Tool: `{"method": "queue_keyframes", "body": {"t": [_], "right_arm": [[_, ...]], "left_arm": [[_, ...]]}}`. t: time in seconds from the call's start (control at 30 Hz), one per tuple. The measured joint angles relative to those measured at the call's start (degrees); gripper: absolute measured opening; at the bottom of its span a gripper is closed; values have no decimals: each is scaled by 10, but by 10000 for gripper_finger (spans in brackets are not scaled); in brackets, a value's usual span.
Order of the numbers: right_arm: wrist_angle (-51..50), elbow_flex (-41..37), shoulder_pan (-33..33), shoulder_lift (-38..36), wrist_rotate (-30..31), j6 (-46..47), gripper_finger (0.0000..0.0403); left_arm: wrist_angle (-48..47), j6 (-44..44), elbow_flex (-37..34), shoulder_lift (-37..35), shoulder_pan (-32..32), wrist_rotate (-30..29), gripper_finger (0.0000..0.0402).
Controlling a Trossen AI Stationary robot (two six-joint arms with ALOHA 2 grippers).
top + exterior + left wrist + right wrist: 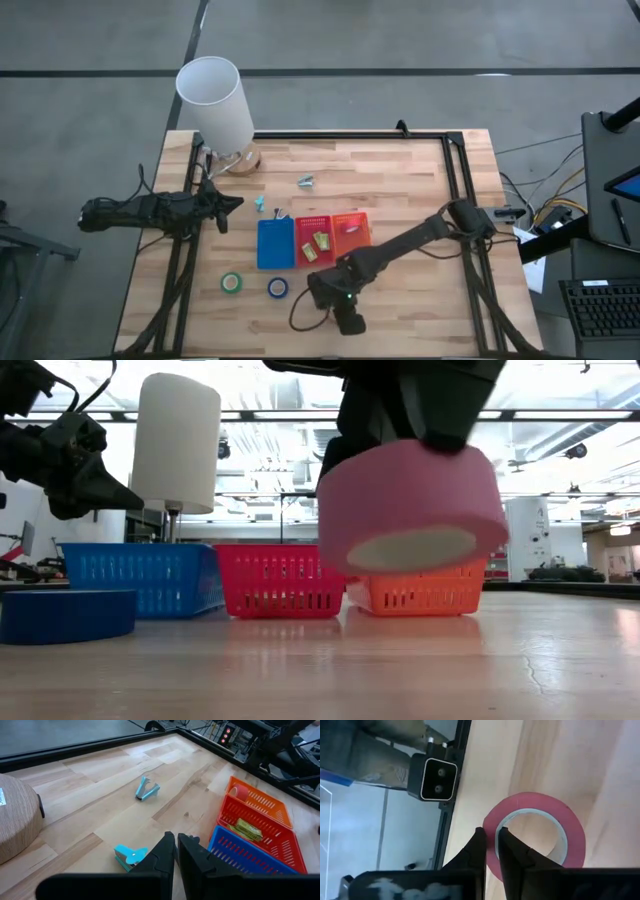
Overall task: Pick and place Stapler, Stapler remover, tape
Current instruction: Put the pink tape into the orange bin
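My right gripper hangs over the table's near edge, shut on a pink tape roll that is lifted clear of the wood. A green roll and a blue roll lie flat on the table to its left. Two teal things rest on the wood. My left gripper is shut and hovers at the table's left, just short of the nearest one. My right gripper pinches the pink roll's wall, one finger inside the ring and one outside it. It comes from above, pointing down. The roll hangs tilted below the fingers, its pale core showing from beneath.
Blue, red and orange baskets stand in a row mid-table; the red one holds yellow-green blocks, the orange one a reddish round thing. A white-shaded lamp stands at the far left corner. A black frame edges the table.
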Motion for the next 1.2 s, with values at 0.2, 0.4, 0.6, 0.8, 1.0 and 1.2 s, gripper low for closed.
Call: {"method": "queue_keyframes", "body": {"t": [0.2, 0.4, 0.6, 0.8, 1.0, 1.2], "right_arm": [[-84, 0, -18, -44, 77, -19, 23], [-151, 0, -17, -99, 293, -61, 23], [-222, -7, -24, -95, 468, -58, 23], [-262, -36, -35, -78, 502, -65, 23], [-269, -52, -45, -68, 534, -108, 29], [-264, -62, -59, -67, 530, -121, 57]], "left_arm": [[0, 0, 0, 0, 0, 0, 26], [0, 0, 0, 0, 0, 0, 26], [0, 0, 0, 0, 0, 0, 26], [0, 0, 0, 0, 0, 0, 26], [0, 0, 0, 0, 0, 0, 26], [0, 0, 0, 0, 0, 0, 26]]}}
